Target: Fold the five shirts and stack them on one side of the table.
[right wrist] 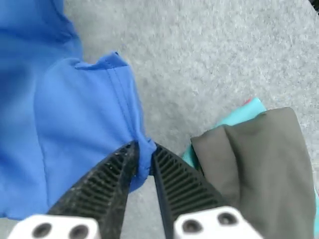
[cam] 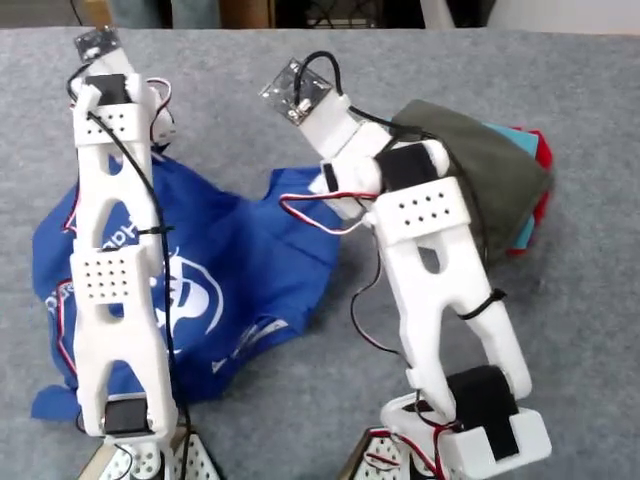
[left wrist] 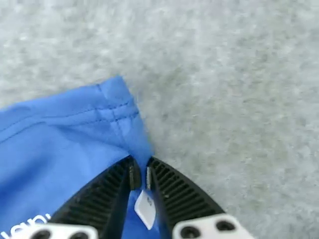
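A blue shirt (cam: 230, 270) with white print lies spread and rumpled on the grey table, under the left arm. My left gripper (left wrist: 141, 172) is shut on the blue shirt's (left wrist: 60, 134) hemmed edge near a corner, with a small white tag between the black fingers (left wrist: 107, 191). My right gripper (right wrist: 144, 155) is shut on another hemmed corner of the blue shirt (right wrist: 84, 114). A stack of folded shirts (cam: 500, 180) with an olive one on top, teal and red below, sits at the right. The olive shirt (right wrist: 259, 164) lies just beside the right gripper.
The grey felt table (cam: 560, 330) has bare room at the front right and along the far side. Loose red, white and black wires (cam: 310, 205) hang from the right arm over the blue shirt's edge.
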You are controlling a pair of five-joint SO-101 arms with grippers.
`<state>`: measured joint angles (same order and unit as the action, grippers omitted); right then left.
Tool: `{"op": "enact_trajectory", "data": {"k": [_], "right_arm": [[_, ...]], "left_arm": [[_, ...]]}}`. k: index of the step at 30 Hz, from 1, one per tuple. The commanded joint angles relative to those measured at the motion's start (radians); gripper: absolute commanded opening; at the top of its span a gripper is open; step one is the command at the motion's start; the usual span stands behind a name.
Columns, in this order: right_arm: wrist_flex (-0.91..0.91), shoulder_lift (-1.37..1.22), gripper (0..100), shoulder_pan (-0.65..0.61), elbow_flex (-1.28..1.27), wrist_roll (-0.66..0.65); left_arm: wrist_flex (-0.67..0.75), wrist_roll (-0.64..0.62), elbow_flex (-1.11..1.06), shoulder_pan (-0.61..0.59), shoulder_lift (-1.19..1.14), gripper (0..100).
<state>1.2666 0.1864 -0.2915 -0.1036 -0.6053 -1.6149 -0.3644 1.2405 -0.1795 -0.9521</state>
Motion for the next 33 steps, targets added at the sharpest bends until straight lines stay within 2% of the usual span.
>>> {"op": "enact_trajectory", "data": {"k": [1, 3, 5, 11, 15, 17, 24, 28, 33], "right_arm": [[0.063, 0.005, 1.4, 0.041, 0.056, -0.078], [0.1, 0.005, 1.4, 0.055, 0.064, -0.12], [0.133, 0.002, 1.4, 0.058, 0.084, -0.132], [0.181, 0.004, 1.4, 0.066, 0.097, -0.166], [0.181, 0.004, 1.4, 0.066, 0.097, -0.166], [0.178, 0.002, 1.4, 0.066, 0.097, -0.166], [0.175, -0.002, 1.4, 0.066, 0.097, -0.166], [0.157, -0.002, 1.4, 0.064, 0.097, -0.16], [0.152, -0.004, 1.4, 0.063, 0.094, -0.16]], "left_arm": [[0.034, -0.003, -0.015, 0.007, -0.008, 14], [0.026, -0.005, -0.022, 0.005, -0.035, 23], [0.026, -0.005, -0.013, -0.004, -0.057, 27], [0.034, -0.017, 0.065, -0.035, -0.063, 25], [0.035, -0.213, 0.14, -0.058, -0.068, 21], [0.048, -0.269, 0.137, -0.053, -0.074, 22], [0.103, -0.299, 0.127, 0.01, -0.137, 22], [0.169, -0.365, 0.128, -0.004, -0.178, 22], [0.232, -0.377, 0.128, -0.016, -0.207, 22]]}}
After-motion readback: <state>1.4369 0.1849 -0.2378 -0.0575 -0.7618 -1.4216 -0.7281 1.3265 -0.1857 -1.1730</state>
